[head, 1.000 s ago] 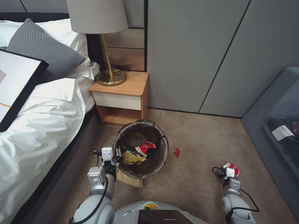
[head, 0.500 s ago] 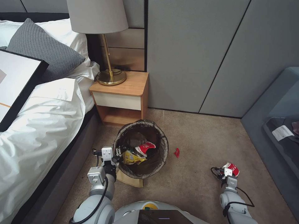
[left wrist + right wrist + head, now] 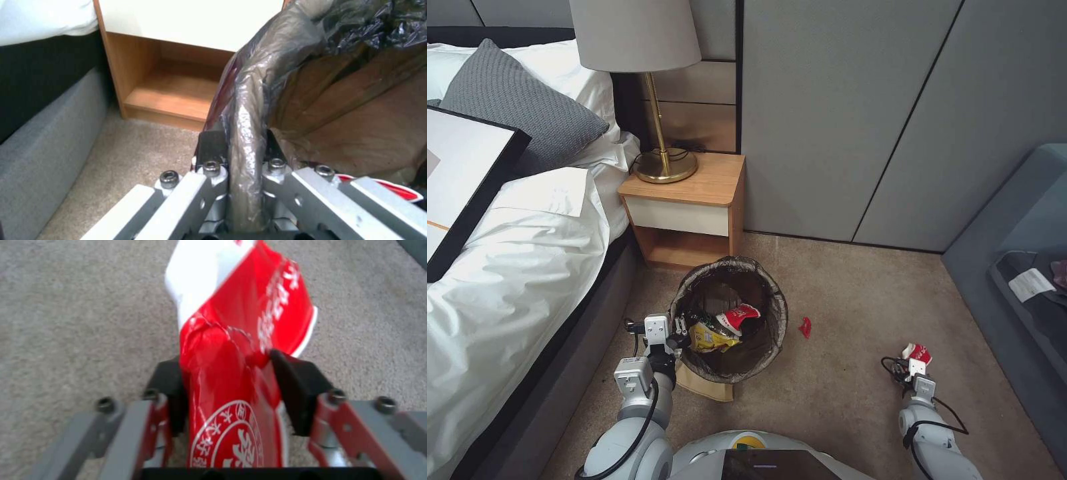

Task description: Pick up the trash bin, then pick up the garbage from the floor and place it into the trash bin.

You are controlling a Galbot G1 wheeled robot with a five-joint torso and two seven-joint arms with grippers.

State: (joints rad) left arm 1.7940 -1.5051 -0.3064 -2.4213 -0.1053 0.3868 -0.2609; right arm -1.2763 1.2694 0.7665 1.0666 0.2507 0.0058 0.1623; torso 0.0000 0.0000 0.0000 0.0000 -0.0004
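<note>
Left claw [image 3: 238, 176] clamped on the bin [image 3: 774, 327] rim by the bed [image 3: 507, 280]; bin sits on the carpet [image 3: 840, 387] before the nightstand [image 3: 684, 207], holding a cup [image 3: 739, 317] and wrapper [image 3: 710, 337]. Right claw [image 3: 236, 386] is closing on a crushed red-white cup [image 3: 242, 340] just above the carpet, well right of the bin. Red scrap [image 3: 806, 327] lies just right of the bin.

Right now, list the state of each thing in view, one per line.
Bin: upright, liner over rim, partly filled with litter.
Left tool: shut on bin rim.
Right tool: closing on crushed cup.
Red scrap: loose on the carpet.
Brown bag: flat, beside the bin.
</note>
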